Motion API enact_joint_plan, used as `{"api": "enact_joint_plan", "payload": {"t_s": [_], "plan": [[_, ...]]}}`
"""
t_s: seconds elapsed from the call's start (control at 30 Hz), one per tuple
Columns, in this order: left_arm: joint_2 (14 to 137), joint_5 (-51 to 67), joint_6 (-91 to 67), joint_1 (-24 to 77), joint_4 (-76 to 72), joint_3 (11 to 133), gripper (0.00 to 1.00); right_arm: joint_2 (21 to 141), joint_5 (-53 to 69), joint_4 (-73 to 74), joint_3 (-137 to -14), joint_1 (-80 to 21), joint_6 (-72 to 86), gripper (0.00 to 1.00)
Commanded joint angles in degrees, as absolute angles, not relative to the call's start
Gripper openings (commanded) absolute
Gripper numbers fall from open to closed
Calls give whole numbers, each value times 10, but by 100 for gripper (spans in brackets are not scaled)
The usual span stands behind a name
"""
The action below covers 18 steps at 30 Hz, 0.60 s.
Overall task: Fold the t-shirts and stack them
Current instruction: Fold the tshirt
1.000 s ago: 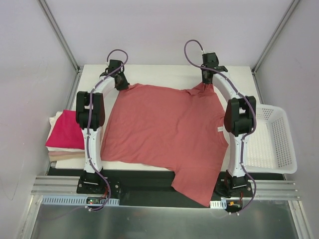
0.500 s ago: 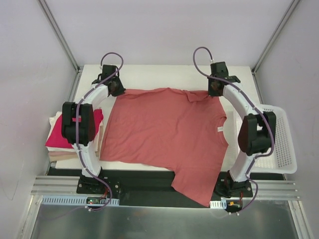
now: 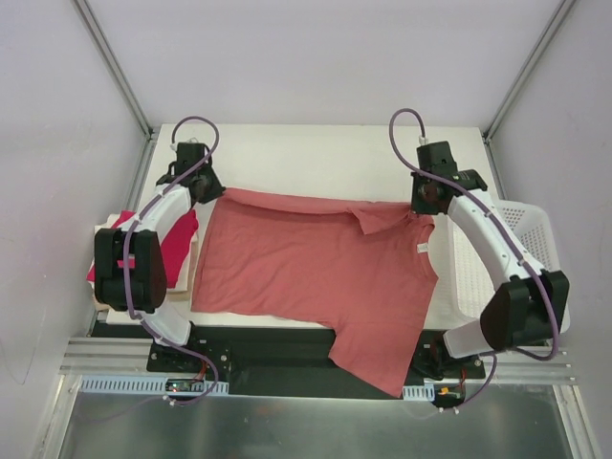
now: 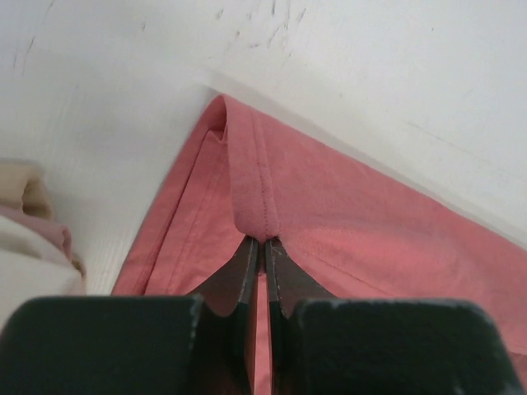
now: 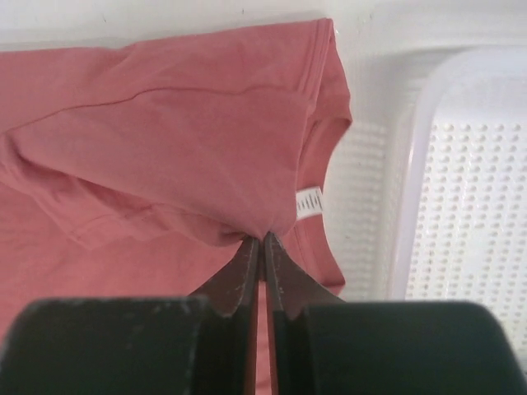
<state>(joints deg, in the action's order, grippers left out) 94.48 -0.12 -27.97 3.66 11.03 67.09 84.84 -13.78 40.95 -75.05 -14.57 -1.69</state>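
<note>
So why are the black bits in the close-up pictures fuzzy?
Left wrist view: the left gripper sits too near the lens, so its black base blurs; the salmon-pink cotton t-shirt is sharp. Right wrist view: the right gripper blurs likewise, and the white plastic mesh basket looks overbright.

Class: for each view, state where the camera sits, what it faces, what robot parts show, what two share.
Top external: above, behind bases, facing down at salmon cotton t-shirt; left arm, right arm show.
Left wrist: along left fingers shut on its edge.
Right wrist: along right fingers gripping it, beside white plastic mesh basket.
Shared: the t-shirt.
</note>
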Motion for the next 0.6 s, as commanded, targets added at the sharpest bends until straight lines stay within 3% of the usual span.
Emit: {"api": "enact_joint_plan", "payload": {"t_s": [0.0, 0.47, 0.5, 0.53, 0.57], "plan": [[889, -7, -278, 36, 106, 641, 0, 780, -163, 491, -730, -159, 14, 6], [858, -61, -277, 36, 152, 591, 0, 730, -188, 538, -610, -249, 80, 13], [859, -67, -276, 36, 162, 591, 0, 732, -198, 543, -606, -252, 87, 17], [861, -69, -275, 36, 166, 591, 6, 740, -209, 556, -604, -262, 96, 20], [863, -70, -274, 37, 170, 592, 18, 745, -229, 563, -601, -264, 107, 29]]}}
